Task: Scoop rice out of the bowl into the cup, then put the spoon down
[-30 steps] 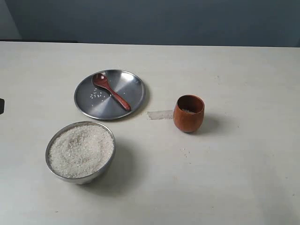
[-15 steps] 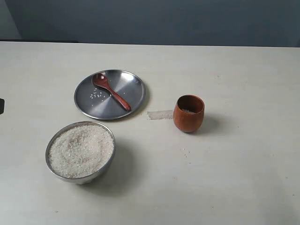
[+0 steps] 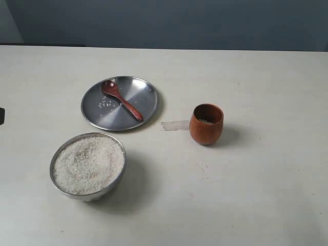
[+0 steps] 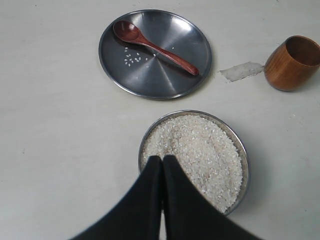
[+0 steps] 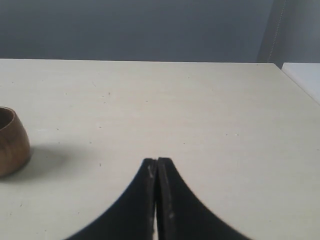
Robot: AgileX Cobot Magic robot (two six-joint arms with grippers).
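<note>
The steel bowl [image 3: 115, 176] at front left is heaped with white rice [image 3: 88, 164]. Behind it the reddish-brown wooden spoon [image 3: 122, 100] lies on a flat steel plate [image 3: 141, 92], next to a few loose grains. The wooden cup [image 3: 206, 124] stands to the right, with a little rice inside. Neither arm shows in the exterior view. In the left wrist view my left gripper [image 4: 161, 158] is shut and empty, over the near rim of the bowl [image 4: 243, 155]; the spoon [image 4: 155, 47] and cup [image 4: 292, 64] lie beyond. My right gripper [image 5: 157, 160] is shut and empty over bare table, the cup [image 5: 12, 142] off to its side.
A strip of clear tape [image 3: 175, 125] lies on the table between the plate and the cup. A few stray grains [image 3: 201, 166] sit in front of the cup. A dark wall runs behind the table's far edge.
</note>
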